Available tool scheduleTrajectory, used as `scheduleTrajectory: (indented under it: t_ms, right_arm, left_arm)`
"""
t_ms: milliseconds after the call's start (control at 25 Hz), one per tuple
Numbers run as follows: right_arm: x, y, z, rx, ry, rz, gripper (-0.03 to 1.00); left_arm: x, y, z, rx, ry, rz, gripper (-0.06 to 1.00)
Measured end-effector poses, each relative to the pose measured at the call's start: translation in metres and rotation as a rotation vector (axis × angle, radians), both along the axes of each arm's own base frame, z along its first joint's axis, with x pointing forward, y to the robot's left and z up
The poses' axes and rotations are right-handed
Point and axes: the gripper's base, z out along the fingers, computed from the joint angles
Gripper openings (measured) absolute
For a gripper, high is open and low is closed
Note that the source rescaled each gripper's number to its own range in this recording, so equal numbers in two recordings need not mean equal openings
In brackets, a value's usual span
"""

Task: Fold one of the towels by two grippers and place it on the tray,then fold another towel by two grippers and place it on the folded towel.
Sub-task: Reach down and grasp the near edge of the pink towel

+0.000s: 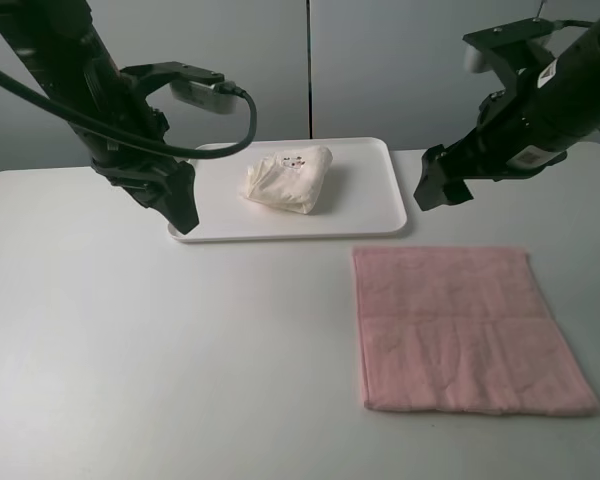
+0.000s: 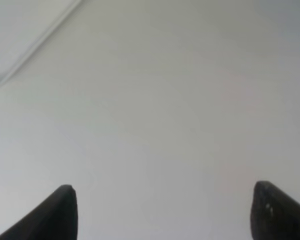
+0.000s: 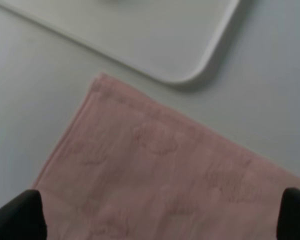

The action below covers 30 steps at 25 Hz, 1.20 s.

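Note:
A cream towel (image 1: pixel 289 179) lies folded into a thick bundle on the white tray (image 1: pixel 365 210) at the back of the table. The pink towel (image 1: pixel 462 327) is spread flat on the table in front of the tray, to the right. My left gripper (image 1: pixel 183 206) hangs open above the tray's left edge, and the left wrist view shows its two fingertips (image 2: pixel 55 215) over bare table and the tray's rim at the upper left. Off the tray's right end, my right gripper (image 1: pixel 438 186) is open in the air, above the pink towel's (image 3: pixel 160 170) far corner and the tray's corner (image 3: pixel 190 55).
The white table (image 1: pixel 160 360) runs wide to the left and front. A grey wall stands behind the tray. Black cables trail from the left arm (image 1: pixel 220 130).

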Motion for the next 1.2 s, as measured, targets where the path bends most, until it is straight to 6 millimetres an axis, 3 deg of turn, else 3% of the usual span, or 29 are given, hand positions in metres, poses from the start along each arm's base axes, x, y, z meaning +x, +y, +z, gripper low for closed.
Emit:
scheduleTrajectory:
  t_ms: [160, 360, 520, 680, 840, 1000, 1200]
  right_arm:
    - [-0.042, -0.018, 0.018, -0.043, -0.014, 0.016, 1.0]
    - [-0.08, -0.039, 0.033, -0.155, 0.014, 0.041, 1.0]
    - [-0.094, -0.049, 0.038, -0.306, 0.026, 0.227, 1.0]
    - [-0.098, -0.052, 0.037, -0.426, 0.034, 0.439, 1.0]
    - [-0.102, -0.053, 0.024, -0.486, 0.056, 0.605, 1.0]
    - [-0.112, -0.056, -0.006, -0.516, 0.105, 0.725, 1.0]
    - [-0.127, -0.058, -0.041, -0.528, 0.155, 0.817, 1.0]
  left_arm:
    - [-0.01, -0.027, -0.004, 0.003, -0.027, -0.093, 0.91]
    - [-0.018, -0.054, -0.027, 0.03, -0.008, -0.191, 0.91]
    - [-0.025, -0.079, -0.046, 0.047, -0.039, -0.305, 0.91]
    - [-0.033, -0.102, -0.05, 0.04, -0.136, -0.408, 0.91]
    - [-0.046, -0.122, -0.049, 0.02, -0.208, -0.528, 0.91]
    - [-0.062, -0.139, -0.054, 0.026, -0.221, -0.63, 0.91]
    - [-0.068, -0.147, -0.071, 0.052, -0.19, -0.665, 0.91]
